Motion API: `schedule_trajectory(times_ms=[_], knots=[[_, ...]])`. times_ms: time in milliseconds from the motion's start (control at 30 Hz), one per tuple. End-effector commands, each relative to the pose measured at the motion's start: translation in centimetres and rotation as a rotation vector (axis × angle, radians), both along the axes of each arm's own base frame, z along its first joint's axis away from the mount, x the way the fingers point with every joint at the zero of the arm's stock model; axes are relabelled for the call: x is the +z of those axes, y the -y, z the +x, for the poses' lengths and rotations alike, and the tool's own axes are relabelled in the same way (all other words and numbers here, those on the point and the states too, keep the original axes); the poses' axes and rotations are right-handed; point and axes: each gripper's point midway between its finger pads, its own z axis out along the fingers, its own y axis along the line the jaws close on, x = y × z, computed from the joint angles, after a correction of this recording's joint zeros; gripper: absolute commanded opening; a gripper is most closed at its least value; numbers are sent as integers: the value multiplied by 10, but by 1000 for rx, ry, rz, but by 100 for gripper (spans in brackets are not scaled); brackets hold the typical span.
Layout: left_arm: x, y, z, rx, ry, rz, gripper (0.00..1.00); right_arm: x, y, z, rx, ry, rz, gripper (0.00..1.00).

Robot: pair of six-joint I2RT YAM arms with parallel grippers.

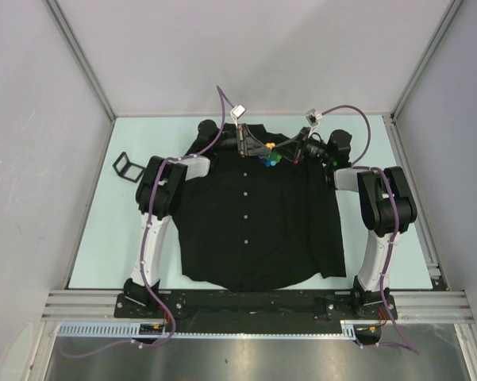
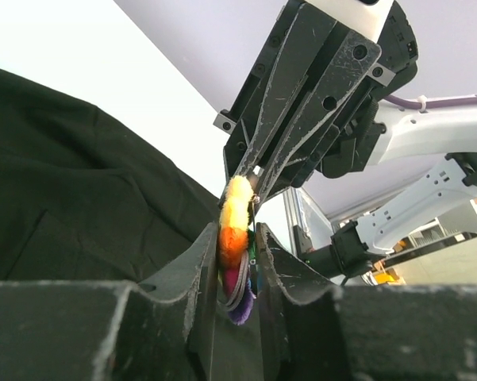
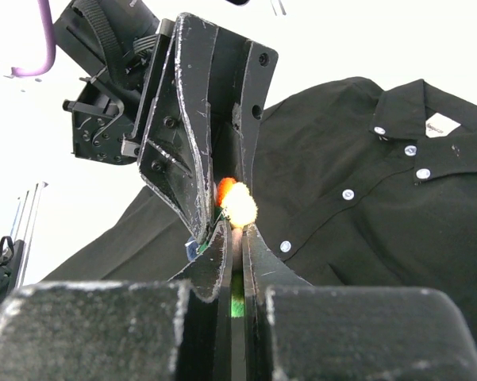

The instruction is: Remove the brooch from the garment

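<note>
The black shirt point(image 1: 254, 230) lies flat on the table, collar at the far side. The rainbow brooch point(image 1: 268, 159) is held in the air above the shirt, right of the button row. My left gripper point(image 1: 261, 151) and right gripper point(image 1: 280, 155) meet on it from either side. In the left wrist view the left gripper point(image 2: 236, 234) is shut on the brooch point(image 2: 235, 226), with the right gripper point(image 2: 252, 181) pinching its top edge. In the right wrist view the right gripper point(image 3: 236, 234) is shut on the brooch point(image 3: 238, 203), with the left gripper point(image 3: 214, 218) against it. The shirt point(image 3: 365, 206) lies behind.
A small black bracket point(image 1: 127, 165) lies on the table left of the shirt. Grey enclosure walls and metal posts point(image 1: 79, 59) ring the table. The arm bases stand on the rail point(image 1: 246, 305) at the near edge.
</note>
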Motion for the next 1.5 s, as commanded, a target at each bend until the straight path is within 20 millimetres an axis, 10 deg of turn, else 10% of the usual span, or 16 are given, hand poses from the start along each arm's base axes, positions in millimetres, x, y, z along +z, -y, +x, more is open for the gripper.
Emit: schedule_trajectory(times_ms=[0,1467], knots=[[28,14,-16,-92,122,-43,26,2,-7,-4,24,38,2,0],[27,23,-28,-214,88,-46,24,0,-24,-19,85,76,-62,0]])
